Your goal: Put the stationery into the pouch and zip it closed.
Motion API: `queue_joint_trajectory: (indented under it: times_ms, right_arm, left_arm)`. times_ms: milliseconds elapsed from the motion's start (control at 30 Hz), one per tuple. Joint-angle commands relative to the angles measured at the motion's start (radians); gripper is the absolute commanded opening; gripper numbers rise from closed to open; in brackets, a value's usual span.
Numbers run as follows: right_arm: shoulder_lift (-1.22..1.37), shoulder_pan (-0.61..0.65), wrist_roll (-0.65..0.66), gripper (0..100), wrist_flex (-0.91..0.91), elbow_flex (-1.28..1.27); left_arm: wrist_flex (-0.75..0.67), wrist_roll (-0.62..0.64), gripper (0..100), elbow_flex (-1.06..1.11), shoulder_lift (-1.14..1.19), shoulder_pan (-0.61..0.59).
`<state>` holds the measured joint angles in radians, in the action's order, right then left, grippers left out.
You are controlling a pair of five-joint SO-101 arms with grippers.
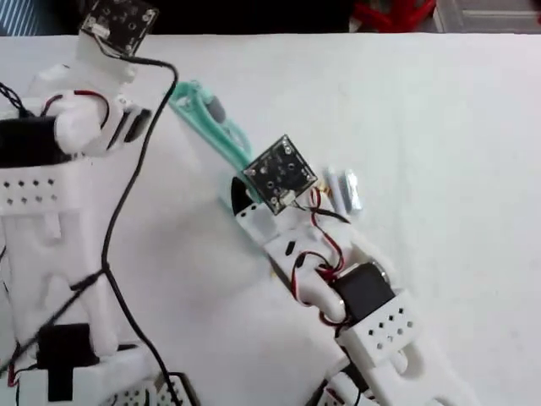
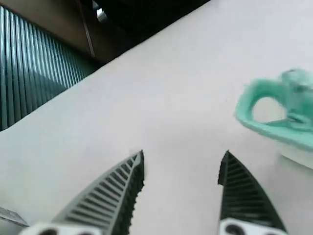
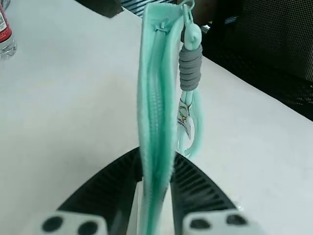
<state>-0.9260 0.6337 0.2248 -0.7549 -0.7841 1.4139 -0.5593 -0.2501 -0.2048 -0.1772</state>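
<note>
A long teal pouch (image 1: 215, 131) lies across the middle of the white table, standing on its edge. My right gripper (image 3: 156, 161) is shut on the near end of the pouch (image 3: 155, 98), whose zipper faces the camera. A teal strap with a grey wrap (image 3: 190, 61) hangs from the pouch's far end. My left gripper (image 2: 181, 159) stands open just above the table, with nothing between its fingers; the pouch's teal loop (image 2: 266, 110) lies off to one side of it. A few small silvery-blue stationery pieces (image 1: 342, 190) lie on the table beside the right arm's wrist.
The left arm's white body (image 1: 51, 194) and its black cable (image 1: 127, 186) take up the left side of the table. A bottle (image 3: 5, 29) stands far off at the table's edge. Bare white table (image 1: 439, 127) stretches to the right.
</note>
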Motion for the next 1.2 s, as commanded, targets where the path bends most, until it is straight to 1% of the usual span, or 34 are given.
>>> queue_joint_trajectory:
  times_ms: [0,133,167,267,333,433,500,567,600,767,1000,1100,1167]
  right_arm:
    - [-0.019,-0.033,0.011,1.9,-0.004,-0.009]
    - [-0.019,-0.053,0.009,1.9,0.036,-0.055]
    - [-0.019,-0.054,0.005,1.9,0.051,-0.068]
    - [-0.019,-0.050,0.002,1.9,0.084,-0.103]
    - [-0.019,-0.042,0.002,1.9,0.087,-0.115]
    - [-0.019,-0.028,0.002,1.9,0.084,-0.117]
    - [-0.019,-0.027,0.000,1.9,0.082,-0.117]
    - [-0.019,-0.027,0.000,1.9,0.082,-0.117]
    - [-0.019,-0.027,0.000,1.9,0.081,-0.117]
    - [-0.019,-0.030,0.000,1.9,0.087,-0.132]
    - [-0.019,-0.035,0.000,1.9,0.088,-0.133]
    - [-0.019,-0.036,0.002,1.9,0.113,-0.147]
    - [-0.019,-0.036,0.006,2.0,0.162,-0.181]
  left_arm:
    - [-0.269,-0.012,25,0.201,-0.085,-0.045]
    - [-0.385,-0.005,25,0.327,-0.165,-0.050]
    - [-0.439,0.017,25,0.362,-0.179,-0.050]
    - [-0.671,0.149,24,0.517,-0.189,-0.067]
    - [-0.853,0.262,24,0.652,-0.182,-0.065]
    - [-1.157,0.446,24,0.852,-0.162,-0.031]
    - [-1.349,0.546,24,0.959,-0.145,0.001]
    - [-1.487,0.598,24,1.033,-0.124,0.039]
    - [-1.524,0.611,24,1.056,-0.113,0.064]
    - [-1.545,0.620,24,1.066,-0.059,0.153]
    - [-1.544,0.617,25,1.077,-0.053,0.165]
    - [-1.481,0.617,25,1.068,-0.056,0.165]
    - [-1.438,0.617,25,1.073,-0.087,0.166]
